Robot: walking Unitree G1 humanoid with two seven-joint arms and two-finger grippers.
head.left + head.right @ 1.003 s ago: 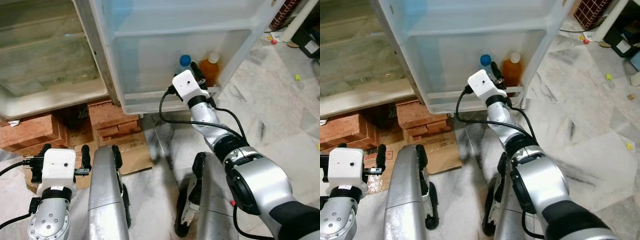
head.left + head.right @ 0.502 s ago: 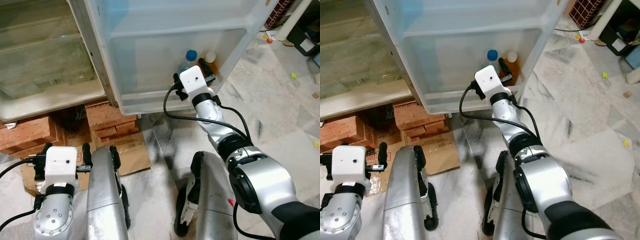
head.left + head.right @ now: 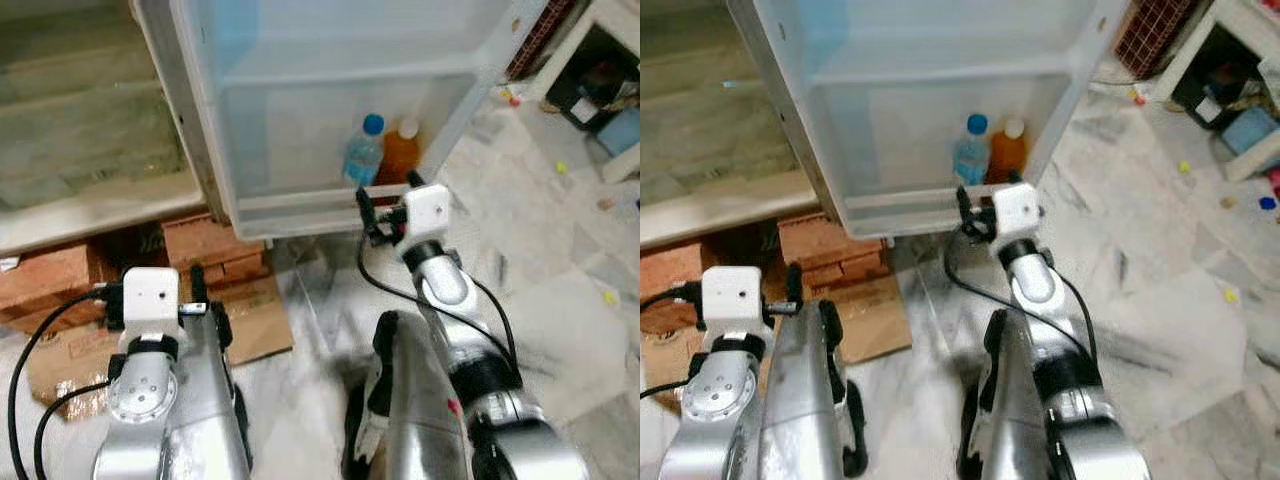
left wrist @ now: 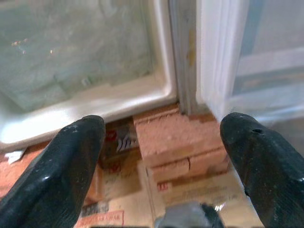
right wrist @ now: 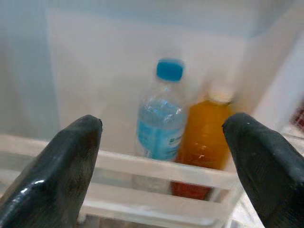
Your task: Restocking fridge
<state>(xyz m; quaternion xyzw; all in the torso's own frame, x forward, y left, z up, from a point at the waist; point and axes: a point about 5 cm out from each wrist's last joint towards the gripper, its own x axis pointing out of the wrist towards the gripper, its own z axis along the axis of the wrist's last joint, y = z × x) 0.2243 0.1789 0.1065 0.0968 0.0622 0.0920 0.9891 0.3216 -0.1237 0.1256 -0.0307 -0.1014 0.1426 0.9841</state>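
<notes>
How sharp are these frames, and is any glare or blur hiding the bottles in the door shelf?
Both eye views are soft with motion blur, yet the water bottle and orange bottle stay readable. The right wrist view is hazy, its black fingers crisper than the bottles behind. The left wrist view is sharper, with bright glare on the fridge's lower edge.

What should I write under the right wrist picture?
Open right gripper facing a water bottle and juice bottle on the door shelf.
</notes>
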